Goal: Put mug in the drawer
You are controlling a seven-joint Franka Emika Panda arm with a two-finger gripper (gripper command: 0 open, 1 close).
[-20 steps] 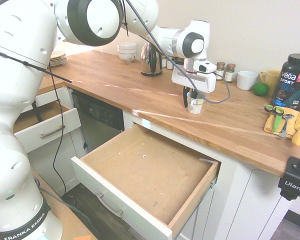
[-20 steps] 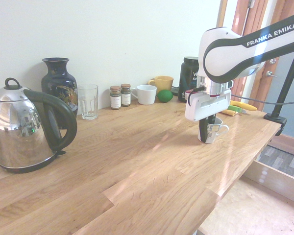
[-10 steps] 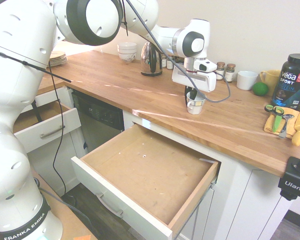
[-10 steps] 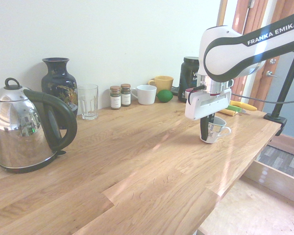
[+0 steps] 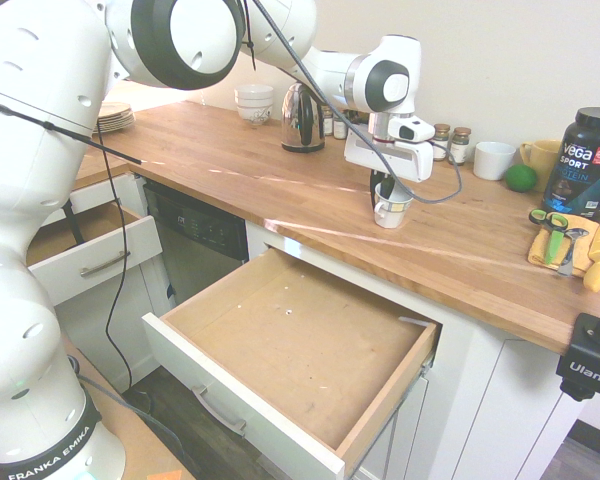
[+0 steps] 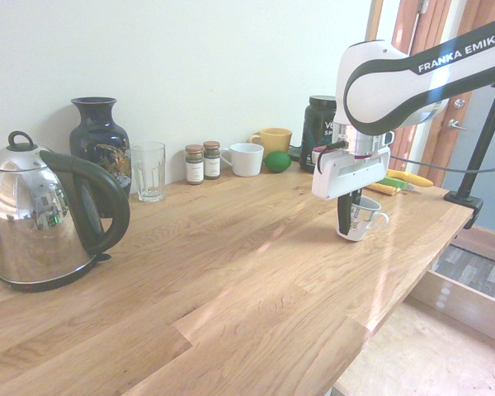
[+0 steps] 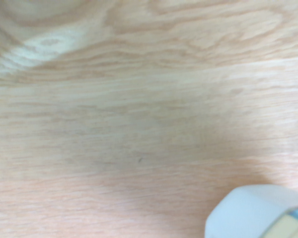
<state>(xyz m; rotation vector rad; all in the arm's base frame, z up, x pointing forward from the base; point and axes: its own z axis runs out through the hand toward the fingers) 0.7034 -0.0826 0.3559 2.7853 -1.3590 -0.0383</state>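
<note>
Mug (image 5: 390,206) and gripper (image 5: 385,196) are sitting together over the wooden surface (image 5: 280,180), with the dark fingers (image 6: 344,216) closing on the mug's rim, one inside the cup and one outside. From the second exterior view the mug (image 6: 361,219) is hanging slightly tilted, its loop handle pointing to the right, and its base is looking just clear of the wood, though I cannot tell for certain whether it is touching. The gripper (image 6: 346,221) is pointing straight down. Below the surface's front edge the drawer (image 5: 290,340) is standing wide open, showing a bare brown bottom, white front and metal bar handle; the mug is not inside it. A smaller drawer (image 5: 75,250) is also standing open further along. Behind the arm a kettle (image 6: 41,214), a dark vase (image 6: 99,140), a glass (image 6: 148,170), two spice jars (image 6: 203,162), a wider white mug (image 6: 246,159) and a yellow mug (image 6: 272,140) are lining the wall. The wrist view is showing blurred wood grain and a pale object (image 7: 258,210) at its lower edge.
</note>
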